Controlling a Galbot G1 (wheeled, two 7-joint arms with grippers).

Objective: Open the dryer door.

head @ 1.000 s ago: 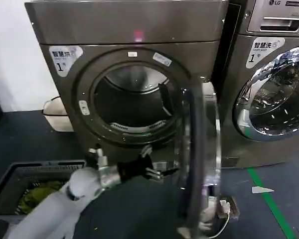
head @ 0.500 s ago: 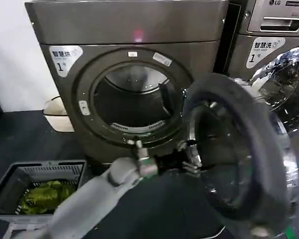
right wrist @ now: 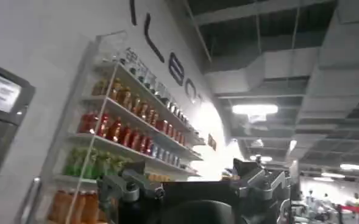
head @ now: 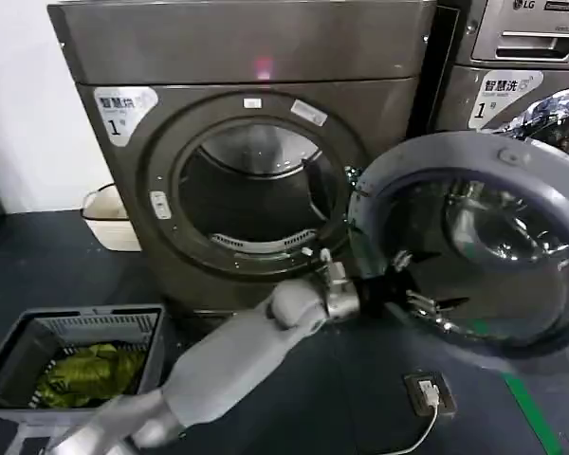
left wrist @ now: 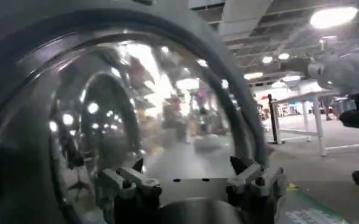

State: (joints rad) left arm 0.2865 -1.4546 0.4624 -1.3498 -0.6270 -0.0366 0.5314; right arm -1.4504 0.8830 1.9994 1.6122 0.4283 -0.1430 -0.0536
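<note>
At the drum's right, left pincer (head: 419, 301), spread, has pushed the door (head: 474, 242) wide; opening nearly complete.

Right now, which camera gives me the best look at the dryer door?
The head view: the dryer door shows almost whole, swung wide open, with the left gripper against its inner side. The left wrist view gives a close-up of the door's glass and grey rim. The right wrist view faces shelves instead.
</note>
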